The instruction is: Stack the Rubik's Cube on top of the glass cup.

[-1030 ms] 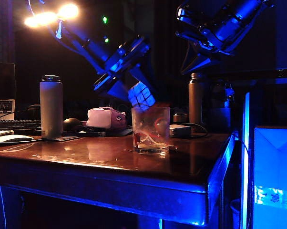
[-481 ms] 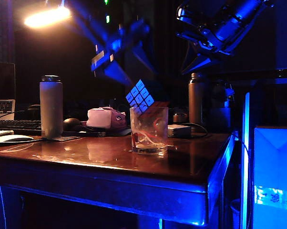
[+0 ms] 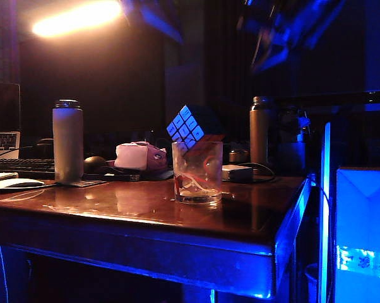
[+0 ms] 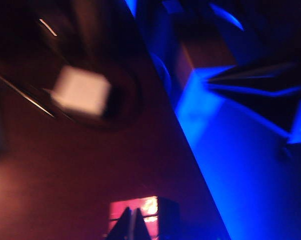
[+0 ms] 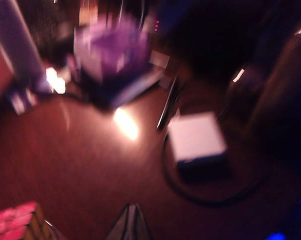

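Observation:
The Rubik's Cube (image 3: 190, 128) sits tilted on the rim of the glass cup (image 3: 197, 173), with one corner dipping inside and nothing holding it. The cup stands mid-table. In the exterior view both arms are blurred shapes high above. In the left wrist view my left gripper (image 4: 133, 220) is shut and empty, with the red-lit cube (image 4: 149, 206) far below its tips. My right gripper (image 5: 132, 212) is also shut and empty, and the cube (image 5: 14, 221) shows at the edge of its view.
A grey bottle (image 3: 67, 142) stands at the left and a brown bottle (image 3: 259, 129) behind the cup. A pink object (image 3: 139, 156), a white box (image 3: 237, 172) with a cable, a mouse (image 3: 94, 164) and a keyboard (image 3: 19, 165) line the back. The table's edge (image 3: 291, 214) drops off at the right.
My left gripper let go of the cube, rose up and away to the exterior view's top edge, and shut. The cube stays tilted on the cup. The right arm shifted slightly.

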You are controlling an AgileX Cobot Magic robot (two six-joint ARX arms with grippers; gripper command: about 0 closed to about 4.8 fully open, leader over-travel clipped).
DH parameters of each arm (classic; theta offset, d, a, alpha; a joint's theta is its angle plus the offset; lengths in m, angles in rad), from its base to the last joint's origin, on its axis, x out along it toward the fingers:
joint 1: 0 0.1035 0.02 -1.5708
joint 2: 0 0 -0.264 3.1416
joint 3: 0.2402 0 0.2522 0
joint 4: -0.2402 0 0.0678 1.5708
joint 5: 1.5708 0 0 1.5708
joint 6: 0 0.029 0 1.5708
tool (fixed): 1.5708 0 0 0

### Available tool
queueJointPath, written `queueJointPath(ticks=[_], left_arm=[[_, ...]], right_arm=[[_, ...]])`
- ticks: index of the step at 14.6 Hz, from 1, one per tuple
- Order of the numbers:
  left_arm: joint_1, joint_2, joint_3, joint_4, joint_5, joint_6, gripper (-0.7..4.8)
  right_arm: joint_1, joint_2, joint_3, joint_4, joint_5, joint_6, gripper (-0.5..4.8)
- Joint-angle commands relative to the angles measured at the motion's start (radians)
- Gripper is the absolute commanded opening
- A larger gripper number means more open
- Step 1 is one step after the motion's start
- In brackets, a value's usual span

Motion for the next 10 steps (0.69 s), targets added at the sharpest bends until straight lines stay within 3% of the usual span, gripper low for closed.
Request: queueJointPath(ticks=[1,4,8,10], left_arm=[[-0.001,-0.17,0.007,-0.014,-0.127,-0.007,-0.06],[-0.001,-0.402,0.005,-0.106,-0.247,-0.007,-0.06],[-0.001,-0.677,-0.004,-0.431,-0.367,-0.031,-0.06],[-0.001,-0.827,-0.11,-0.492,-0.382,-0.071,-0.06]], right_arm=[[-0.005,-0.143,0.008,-0.114,0.006,0.004,-0.01],[-0.005,-0.344,0.003,-0.277,0.047,0.005,-0.01],[-0.005,-0.571,-0.012,-0.423,0.092,0.008,-0.01],[-0.005,-0.677,-0.119,-0.436,0.091,0.008,-0.01]])
